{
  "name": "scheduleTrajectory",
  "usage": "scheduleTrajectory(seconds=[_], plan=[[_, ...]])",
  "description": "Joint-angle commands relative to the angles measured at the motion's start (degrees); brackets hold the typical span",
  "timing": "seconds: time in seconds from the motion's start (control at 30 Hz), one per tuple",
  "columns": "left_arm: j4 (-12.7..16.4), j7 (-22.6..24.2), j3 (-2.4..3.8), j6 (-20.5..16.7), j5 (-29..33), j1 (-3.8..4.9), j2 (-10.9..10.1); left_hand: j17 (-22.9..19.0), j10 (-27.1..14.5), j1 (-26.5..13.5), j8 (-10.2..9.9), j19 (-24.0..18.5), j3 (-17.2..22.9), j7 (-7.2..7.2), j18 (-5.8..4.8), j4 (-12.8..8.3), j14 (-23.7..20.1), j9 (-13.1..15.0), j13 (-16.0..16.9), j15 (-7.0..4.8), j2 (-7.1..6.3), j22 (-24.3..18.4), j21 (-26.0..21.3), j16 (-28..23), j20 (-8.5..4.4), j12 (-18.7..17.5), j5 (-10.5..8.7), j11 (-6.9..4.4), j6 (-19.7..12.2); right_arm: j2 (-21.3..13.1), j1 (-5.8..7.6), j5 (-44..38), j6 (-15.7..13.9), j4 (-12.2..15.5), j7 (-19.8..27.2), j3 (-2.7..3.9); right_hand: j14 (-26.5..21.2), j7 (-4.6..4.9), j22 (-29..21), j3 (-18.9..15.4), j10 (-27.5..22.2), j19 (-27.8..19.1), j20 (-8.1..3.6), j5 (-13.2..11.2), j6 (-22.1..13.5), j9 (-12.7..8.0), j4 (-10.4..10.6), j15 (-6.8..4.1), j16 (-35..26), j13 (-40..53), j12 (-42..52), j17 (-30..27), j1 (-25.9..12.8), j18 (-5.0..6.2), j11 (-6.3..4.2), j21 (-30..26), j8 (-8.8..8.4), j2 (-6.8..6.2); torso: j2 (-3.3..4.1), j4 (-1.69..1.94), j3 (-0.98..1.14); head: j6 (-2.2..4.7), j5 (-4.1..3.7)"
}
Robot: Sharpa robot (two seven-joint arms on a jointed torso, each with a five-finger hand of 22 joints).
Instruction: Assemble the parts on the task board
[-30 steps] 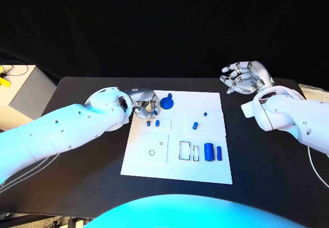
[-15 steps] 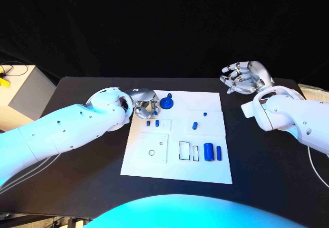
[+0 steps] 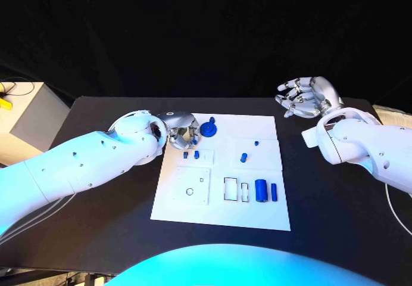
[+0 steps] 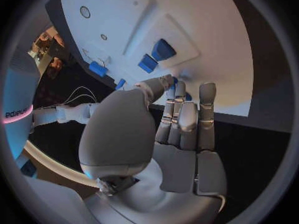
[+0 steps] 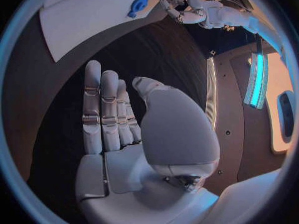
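Almost nothing is changing since a second ago: the left arm is holding still at the far left corner of the task board (image 3: pixel 258 217), and the parts and the right hand are sitting as they were.

The left hand (image 3: pixel 180 132) is hovering at that corner, fingers (image 4: pixel 179 115) curled toward the board. Its wrist view shows something small and blue at the fingertips, but whether it is pinched there or merely lying behind them cannot be told. Just beside the hand, the round blue part (image 3: pixel 209 128) with its upright stem is standing on the board, probably the piece being worked on. Two small blue pegs (image 3: pixel 190 154) are standing nearer the robot, two more small pieces (image 3: pixel 244 157) are sitting mid-board, and two blue cylinders (image 3: pixel 267 192) are lying beside the empty rectangular slots (image 3: pixel 233 189), likely staged next to where they belong.

The right hand (image 3: pixel 305 98) is resting off the board beyond its far right corner, fingers loosely apart and holding nothing, apparently kept clear so the left has room.
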Motion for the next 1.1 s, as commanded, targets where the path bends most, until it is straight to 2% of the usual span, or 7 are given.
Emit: scheduleTrajectory(seconds=[0.03, 0.8, 1.1], plan=[[0.0, -0.1, -0.08, 0.7, -0.5, -0.11, 0.1, -0.2, 0.7, 0.2, 0.1, -0.2, -0.2, -0.11, -0.06, -0.1, -0.1, 0.2, 0.1, -0.02, 0.43, 0.0, -0.2, 0.0, 0.09, -0.3, 0.28, 0.01, 0.5, 0.0, -0.02, -0.2, 0.5, 0.1, 0.3, 0.02, 0.5, 0.39, -0.1, 0.1, -0.5, 0.4, 0.02, 0.1, 0.1, 0.1, -0.2, -0.06, -0.3, -0.1, -0.1, 0.1, -0.6, 0.64, -0.02, -0.3, 0.25, 0.17, -0.02, 0.01, 0.00, 0.00, 0.02], [-0.5, 0.3, -0.13, 0.6, -0.2, -0.12, 0.1, -0.1, 0.9, 0.6, -0.6, -0.3, -0.3, 0.00, -0.05, -0.5, -0.1, 0.3, 0.4, -0.05, 0.46, -0.1, -0.2, 0.0, -0.03, -1.1, 0.27, 0.08, 0.4, 0.0, -0.03, -0.2, 0.7, 0.0, 0.2, 0.02, 0.6, 0.40, -0.4, 0.1, -0.5, 0.6, 0.02, 0.1, 0.0, 0.1, -0.3, -0.06, -0.7, -0.2, 0.0, 0.3, -0.8, 0.64, -0.01, -0.5, 0.31, 0.22, -0.01, -0.03, 0.01, 0.00, 0.06], [-0.4, 0.6, -0.14, -0.1, -0.1, -0.14, 0.0, -0.3, 0.6, 0.5, -2.6, -0.4, -0.5, 0.36, -0.04, -0.6, -0.3, 0.0, 0.8, 0.23, 0.16, -0.4, -0.3, 0.0, 0.17, -2.1, 0.28, 0.39, -1.3, -0.1, -0.04, -0.1, 0.7, -0.1, 0.2, 0.02, 0.6, 0.40, -0.4, 0.1, -0.5, 0.6, 0.02, 0.1, 0.0, 0.1, -0.3, -0.06, -0.7, -0.2, 0.0, 0.3, -0.8, 0.64, -0.01, -0.5, 0.31, 0.22, 0.01, 0.01, 0.03, 0.00, -0.04]])
